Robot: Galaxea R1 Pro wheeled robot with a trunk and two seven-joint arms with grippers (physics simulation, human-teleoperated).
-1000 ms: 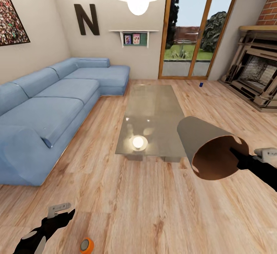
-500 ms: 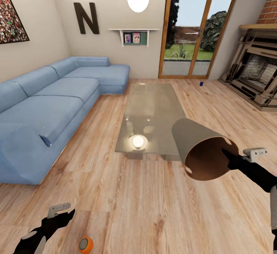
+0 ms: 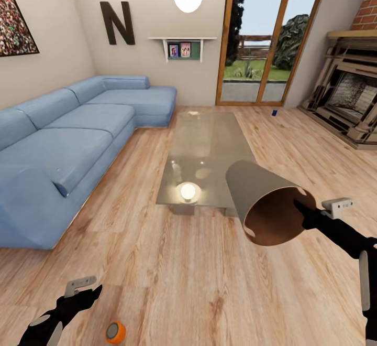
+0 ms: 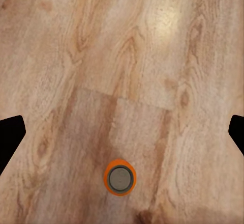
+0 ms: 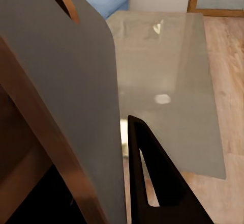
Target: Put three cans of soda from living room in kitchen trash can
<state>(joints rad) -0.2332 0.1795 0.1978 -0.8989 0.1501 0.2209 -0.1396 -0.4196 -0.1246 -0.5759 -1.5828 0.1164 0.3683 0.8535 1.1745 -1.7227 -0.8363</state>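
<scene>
Black arms, pale grey brackets, tapered black jaws.

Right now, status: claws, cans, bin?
Right claw shut on tilted grey metal bin, held off the floor. Left claw open above upright orange soda can on pale wood floor. Dark blue can by far door.

Head view wide over floor (image 3: 199, 283), left wrist straight down (shared orange can (image 4: 120, 177)), right wrist close

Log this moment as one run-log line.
room: living room | right hand: shut on trash can rim, bin tilted | left hand: open above orange soda can upright on floor | blue soda can: near door
</scene>
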